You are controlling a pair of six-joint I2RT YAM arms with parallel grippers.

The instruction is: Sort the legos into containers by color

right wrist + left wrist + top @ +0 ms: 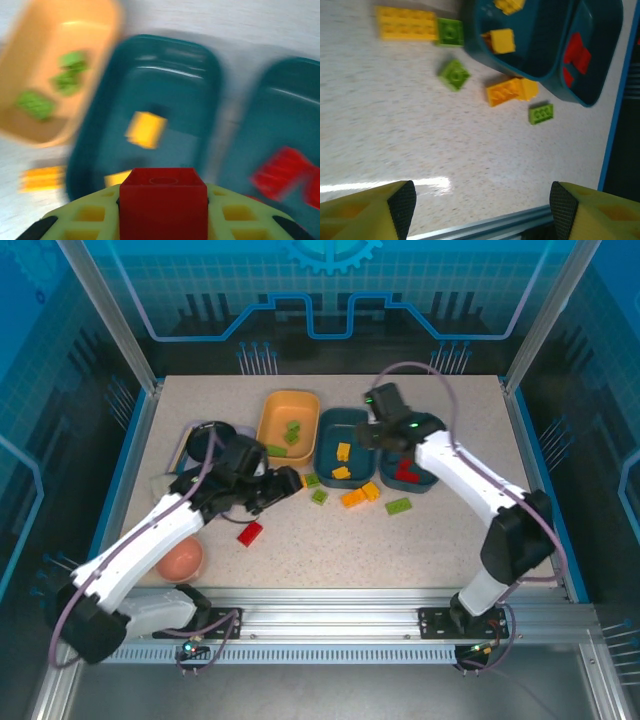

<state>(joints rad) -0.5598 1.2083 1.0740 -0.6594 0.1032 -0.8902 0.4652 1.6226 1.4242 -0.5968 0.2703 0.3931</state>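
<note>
Right end effector (163,216) pinches a red brick (163,192), held above the two teal tubs near where their rims meet. The middle tub (170,65) holds yellow bricks, and the right tub (295,100) holds the red ones (285,172). Advised: centre well over the right tub and release low, so the brick cannot bounce across. Left end effector (482,210) is spread and empty above the table (420,140), near a loose green brick (454,75).
</note>
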